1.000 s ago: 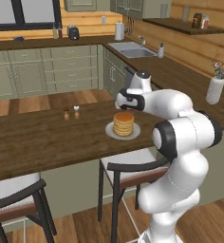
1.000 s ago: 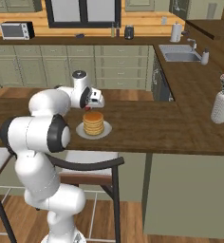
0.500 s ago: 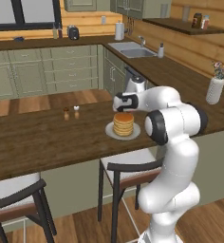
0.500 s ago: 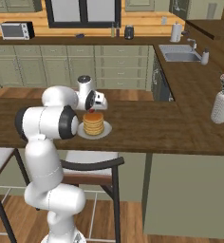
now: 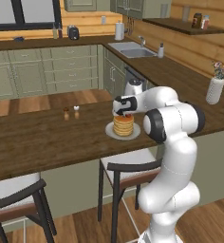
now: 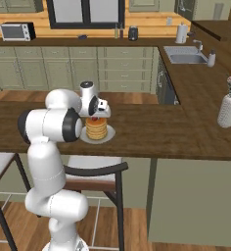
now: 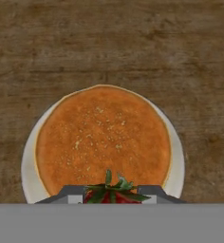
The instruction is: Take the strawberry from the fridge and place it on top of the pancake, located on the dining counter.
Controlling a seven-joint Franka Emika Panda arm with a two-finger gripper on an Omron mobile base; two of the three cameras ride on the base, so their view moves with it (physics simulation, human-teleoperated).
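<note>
Dining counter under pancake plate

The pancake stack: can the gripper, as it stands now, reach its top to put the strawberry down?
Probably yes. The gripper hangs just above the pancake stack, shut on the strawberry. In the hand view the stack's top lies bare below it, with nothing between.

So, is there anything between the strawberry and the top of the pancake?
Nothing visible. The pincer holds the strawberry just above the pancake, whose top is bare.
</note>
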